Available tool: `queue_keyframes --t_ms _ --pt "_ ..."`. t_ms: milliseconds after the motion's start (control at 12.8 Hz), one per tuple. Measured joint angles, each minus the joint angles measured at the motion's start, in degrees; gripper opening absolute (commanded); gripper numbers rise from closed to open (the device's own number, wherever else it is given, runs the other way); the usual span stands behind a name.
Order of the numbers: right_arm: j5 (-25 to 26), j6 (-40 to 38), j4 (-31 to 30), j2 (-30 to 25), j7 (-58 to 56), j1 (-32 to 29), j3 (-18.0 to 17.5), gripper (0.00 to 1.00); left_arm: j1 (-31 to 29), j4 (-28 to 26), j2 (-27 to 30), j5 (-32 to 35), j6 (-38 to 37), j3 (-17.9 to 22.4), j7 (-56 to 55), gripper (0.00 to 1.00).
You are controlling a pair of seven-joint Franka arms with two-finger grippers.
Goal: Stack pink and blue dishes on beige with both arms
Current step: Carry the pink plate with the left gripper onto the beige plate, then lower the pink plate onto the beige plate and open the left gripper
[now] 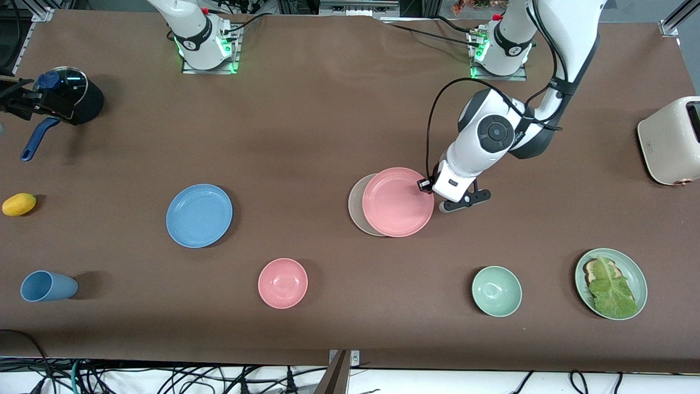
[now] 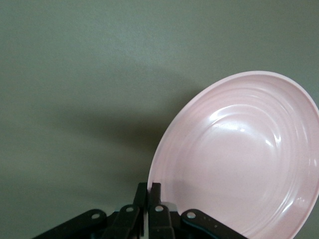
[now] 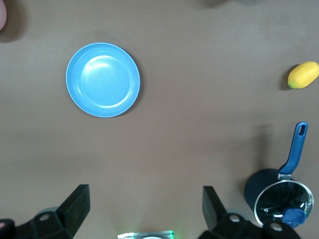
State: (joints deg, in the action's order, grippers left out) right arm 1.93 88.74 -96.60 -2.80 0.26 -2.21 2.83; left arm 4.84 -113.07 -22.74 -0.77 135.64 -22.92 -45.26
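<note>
The left gripper (image 1: 437, 201) is clamped tight on the rim of the pink plate (image 1: 397, 202), which sits over the beige plate (image 1: 356, 205) near the middle of the table (image 1: 328, 137), covering all but a crescent of it. The blue plate (image 1: 199, 215) lies flat and alone, well apart toward the right arm's end. The right gripper (image 3: 144, 209) waits high above the table with its fingers spread wide, holding nothing.

Pink plate (image 1: 397, 202) tilted over beige plate (image 1: 356, 208); blue plate (image 1: 199, 215) flat, well apart.
</note>
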Motion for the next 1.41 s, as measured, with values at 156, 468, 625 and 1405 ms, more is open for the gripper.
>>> queue_keyframes --t_ms 156,468,625,1405 --pt "0.00 0.00 -0.06 0.00 0.00 0.00 0.00 1.00 0.70 0.00 -0.79 1.52 0.64 0.00 -1.91 0.00" --pt "0.00 -0.02 -0.07 0.01 0.00 0.00 0.00 1.00 2.49 -0.01 -3.27 9.20 2.78 0.01 -10.10 0.00" --pt "0.00 -0.28 -0.08 0.01 0.00 0.00 0.02 1.00 3.43 0.00 -4.07 9.78 3.24 0.01 -12.20 0.00" --pt "0.00 -0.70 -0.08 0.00 0.00 -0.02 0.76 1.00 5.05 0.00 -5.17 9.90 4.33 0.18 -15.10 0.13"
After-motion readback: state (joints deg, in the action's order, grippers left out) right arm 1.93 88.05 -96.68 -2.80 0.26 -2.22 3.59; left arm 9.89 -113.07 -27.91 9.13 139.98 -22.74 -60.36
